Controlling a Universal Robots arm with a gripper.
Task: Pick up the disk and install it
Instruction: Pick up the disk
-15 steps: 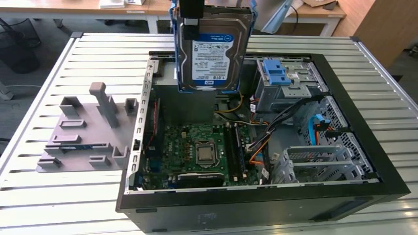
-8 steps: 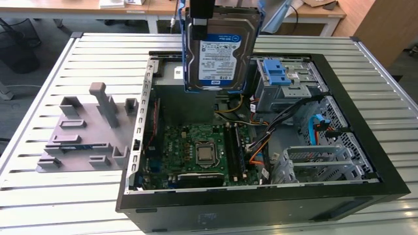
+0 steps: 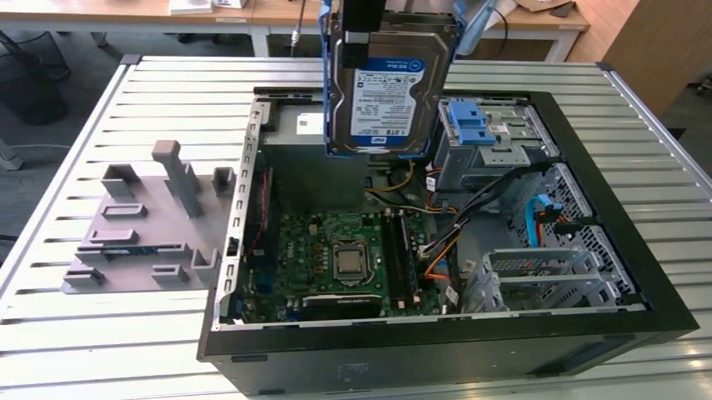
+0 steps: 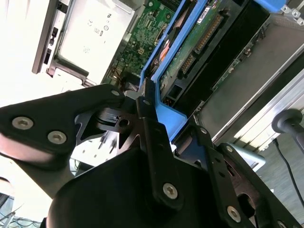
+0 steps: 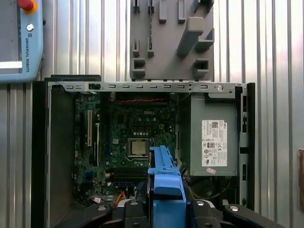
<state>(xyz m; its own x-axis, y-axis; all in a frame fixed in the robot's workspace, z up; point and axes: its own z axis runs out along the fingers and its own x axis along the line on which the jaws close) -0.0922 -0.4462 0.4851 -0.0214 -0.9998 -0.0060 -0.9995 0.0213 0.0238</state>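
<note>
The disk (image 3: pixel 389 96), silver with a white-and-blue label and blue bracket rails, hangs upright in the air above the far side of the open computer case (image 3: pixel 623 275). My gripper (image 3: pixel 365 21) is shut on its upper edge in the exterior view. The first wrist view looks down past the blue bracket of the disk (image 5: pixel 164 175), clamped between the black fingers of the gripper (image 5: pixel 164 209), onto the motherboard. In the second wrist view the disk (image 4: pixel 199 42) shows its green circuit side, with the gripper (image 4: pixel 156 118) closed on the blue rail.
Inside the case lie the motherboard (image 3: pixel 345 250), a grey power-supply box (image 5: pixel 213 137), loose cables (image 3: pixel 445 250) and a metal drive bay with a blue latch (image 3: pixel 473 125). A grey fixture plate (image 3: pixel 156 225) stands on the slatted table on the exterior view's left. A pendant (image 5: pixel 19 42) lies nearby.
</note>
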